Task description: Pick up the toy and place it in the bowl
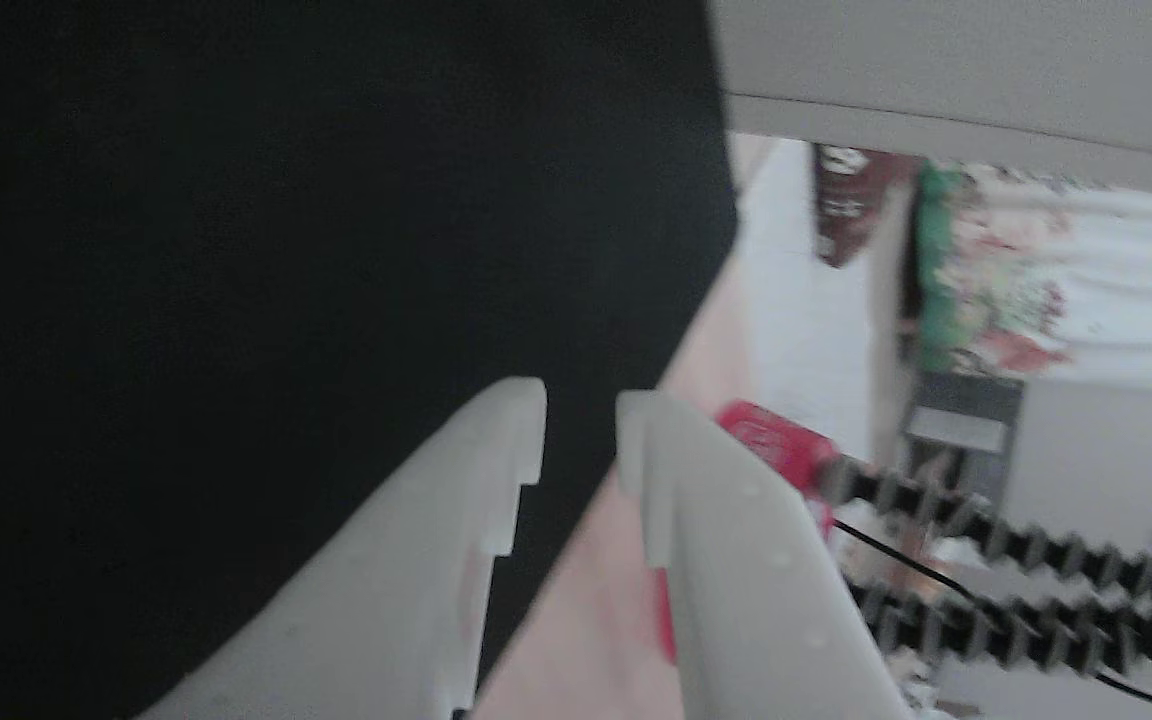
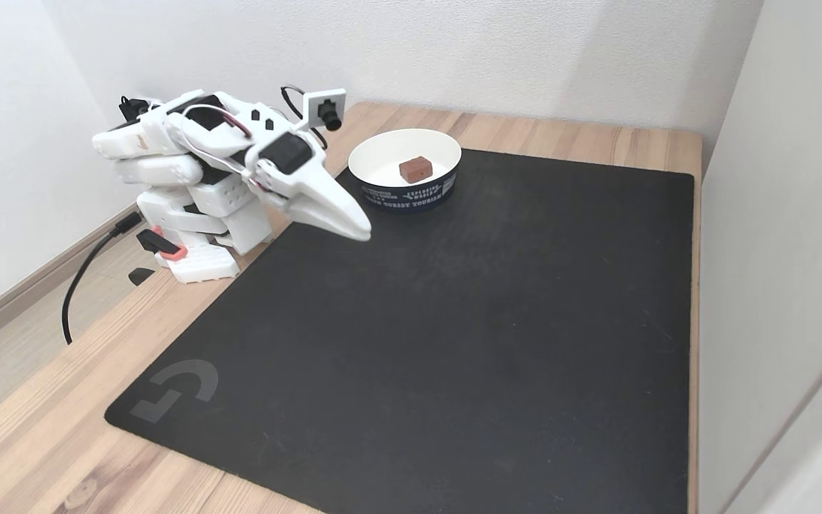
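- We see the toy (image 2: 415, 168) lying inside the bowl (image 2: 382, 151), near its middle, touching nothing else.
- The bowl sits at the far edge of the black mat (image 2: 454, 321) on the tabletop (image 2: 40, 435).
- The gripper (image 2: 361, 230) hangs above the mat's far-left part, beside the bowl but apart from it, arm folded low over its base.
- In the other view the gripper (image 1: 581, 425) shows its two white fingers with a narrow gap between them and nothing held; the picture is blurred, so we'd call it slightly spread.
- Our judgement: the placing looks done; nothing is left but perhaps parking the arm.
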